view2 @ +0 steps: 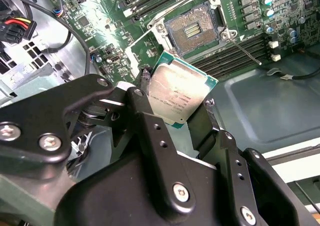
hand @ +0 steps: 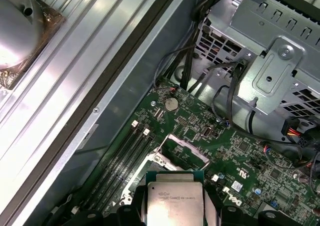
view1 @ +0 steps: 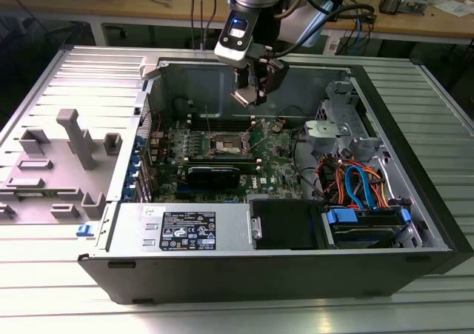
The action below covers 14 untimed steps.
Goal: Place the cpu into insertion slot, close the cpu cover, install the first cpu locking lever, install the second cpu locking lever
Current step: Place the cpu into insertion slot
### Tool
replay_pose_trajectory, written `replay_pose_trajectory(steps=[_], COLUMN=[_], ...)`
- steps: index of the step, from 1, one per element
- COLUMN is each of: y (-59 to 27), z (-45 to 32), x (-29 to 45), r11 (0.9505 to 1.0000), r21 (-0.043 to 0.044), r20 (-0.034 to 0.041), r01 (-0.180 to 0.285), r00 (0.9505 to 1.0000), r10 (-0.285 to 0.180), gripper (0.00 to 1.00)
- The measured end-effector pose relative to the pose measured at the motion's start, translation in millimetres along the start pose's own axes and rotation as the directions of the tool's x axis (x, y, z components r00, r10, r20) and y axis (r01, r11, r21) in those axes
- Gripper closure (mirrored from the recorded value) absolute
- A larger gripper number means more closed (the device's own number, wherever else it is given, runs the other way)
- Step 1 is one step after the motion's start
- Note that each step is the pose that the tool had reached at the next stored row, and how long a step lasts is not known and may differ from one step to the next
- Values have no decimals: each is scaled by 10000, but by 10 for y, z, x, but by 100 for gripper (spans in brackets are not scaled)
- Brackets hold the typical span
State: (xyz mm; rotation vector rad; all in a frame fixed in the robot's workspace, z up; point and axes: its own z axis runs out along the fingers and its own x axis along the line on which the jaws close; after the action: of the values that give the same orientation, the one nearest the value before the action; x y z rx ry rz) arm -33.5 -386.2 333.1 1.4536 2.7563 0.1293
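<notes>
My gripper (view1: 249,95) hangs inside the open computer case, above the green motherboard (view1: 278,164). It is shut on the cpu (view2: 181,94), a small square chip with a dull silver top, pinched by two opposite edges between the black fingers (view2: 142,103). The cpu (hand: 175,202) also sits between the fingers in the first wrist view. Below and apart from it lies the insertion slot (view2: 192,31), its dark centre bare inside a silver rim, also visible as the insertion slot (view1: 224,148). The cpu cover (hand: 186,147) stands swung up beside the slot. A thin locking lever (view2: 243,49) sticks out from the socket's corner.
Long black memory slots (hand: 125,158) run beside the socket. A silver drive cage (view1: 342,123) and a bundle of coloured cables (view1: 355,182) fill the exterior view's right of the case. The power supply (view1: 185,229) lies along the front wall. Grey fixtures (view1: 78,138) stand outside the case.
</notes>
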Motion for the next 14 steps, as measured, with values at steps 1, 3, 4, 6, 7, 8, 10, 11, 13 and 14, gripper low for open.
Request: replay_pose_trajectory(steps=[1, 3, 4, 6, 7, 8, 10, 11, 13, 14], y=[-2, -5, -5, -5, -6, -7, -7, -8, -9, -9], z=[1, 4, 4, 13, 16, 25, 35, 40, 48, 53], x=[-3, -6, -7, -8, -8, -8, -8, -8, -8, -8], r11=[10000, 10000, 10000, 9994, 9990, 9975, 9950, 9932, 9897, 9875], r21=[0, 0, 1, -5, -7, -13, -21, -24, -31, -36], r20=[0, 3, 9, 27, 38, 59, 82, 96, 117, 129], r01=[0, -31, -85, -332, -456, -707, -1003, -1163, -1429, -1574], r00=[10000, 10000, 10000, 9994, 9990, 9975, 9949, 9932, 9897, 9874], r10=[0, 31, 85, 332, 456, 707, 1003, 1164, 1430, 1574], gripper=[45, 45, 45, 45, 45, 45, 45, 45, 45, 45])
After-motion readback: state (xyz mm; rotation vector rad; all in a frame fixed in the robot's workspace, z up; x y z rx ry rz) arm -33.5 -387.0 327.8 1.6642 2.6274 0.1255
